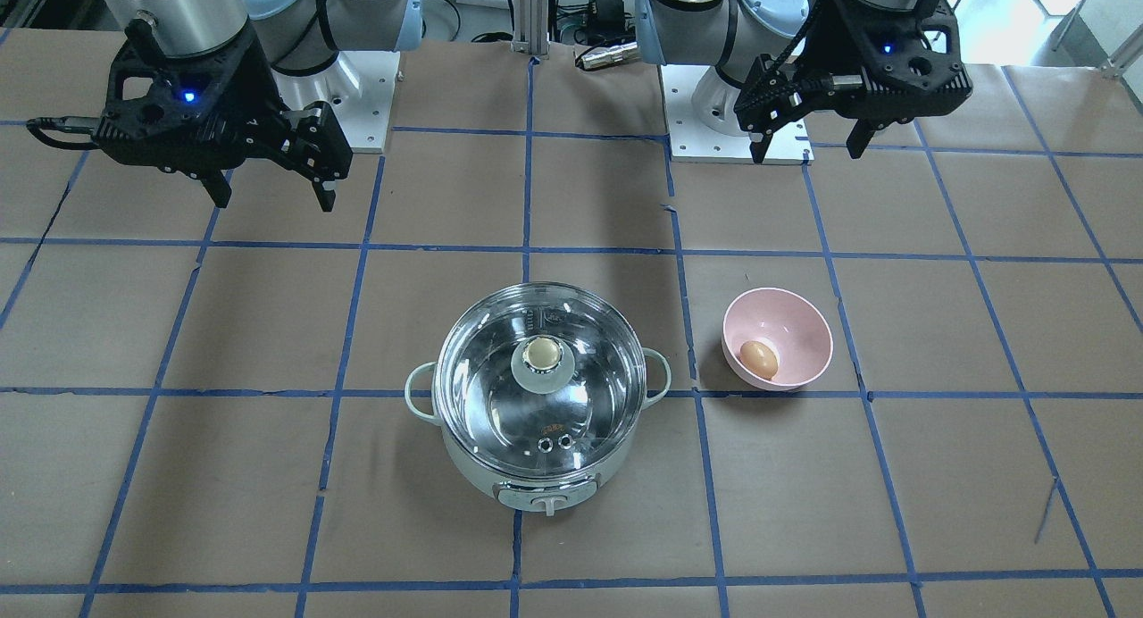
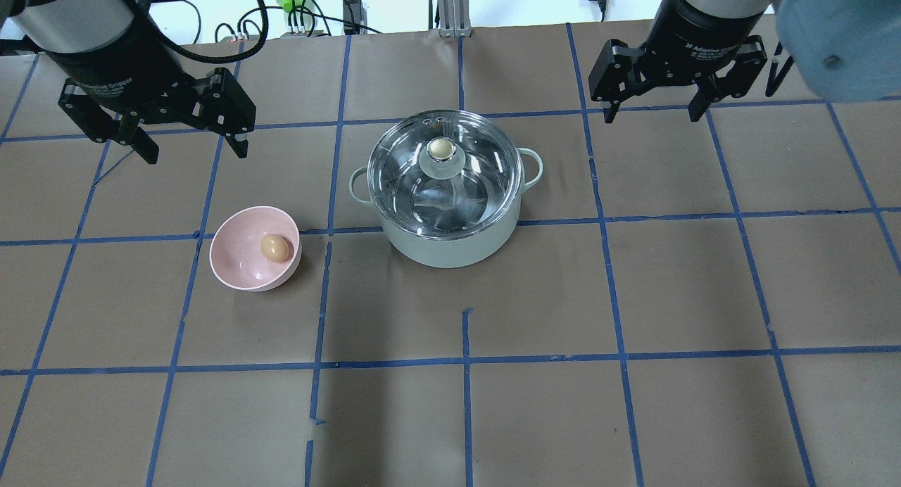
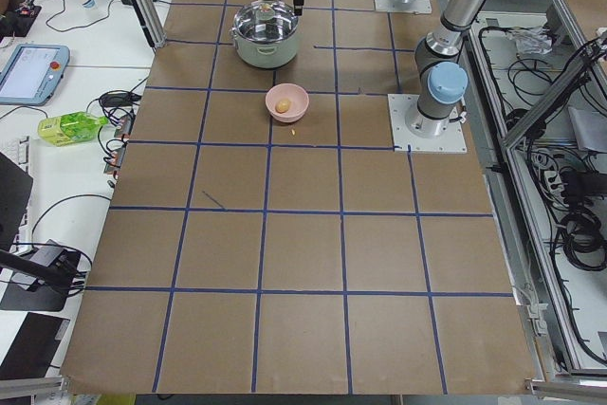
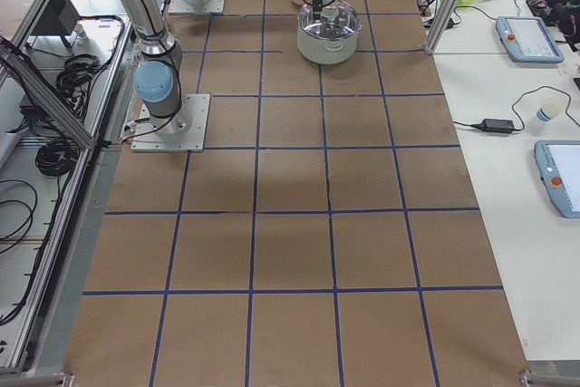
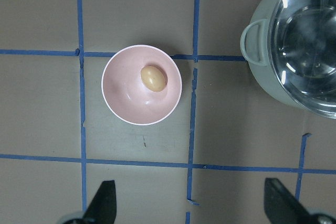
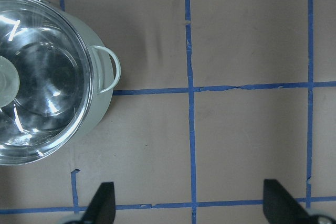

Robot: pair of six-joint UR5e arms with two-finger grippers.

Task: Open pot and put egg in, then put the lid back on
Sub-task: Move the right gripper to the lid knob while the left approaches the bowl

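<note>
The mint-green pot stands mid-table with the clear glass lid resting on it, cream-capped knob up. It also shows in the front view and in both wrist views. The brown egg lies in a pink bowl beside the pot on my left; the left wrist view shows the egg from above. My left gripper hangs open and empty, back from the bowl. My right gripper hangs open and empty, off to the pot's right.
The table is brown paper with a grid of blue tape lines. Both arm bases stand at the robot's edge. Cables, a green bottle and tablets lie beyond the operators' edge.
</note>
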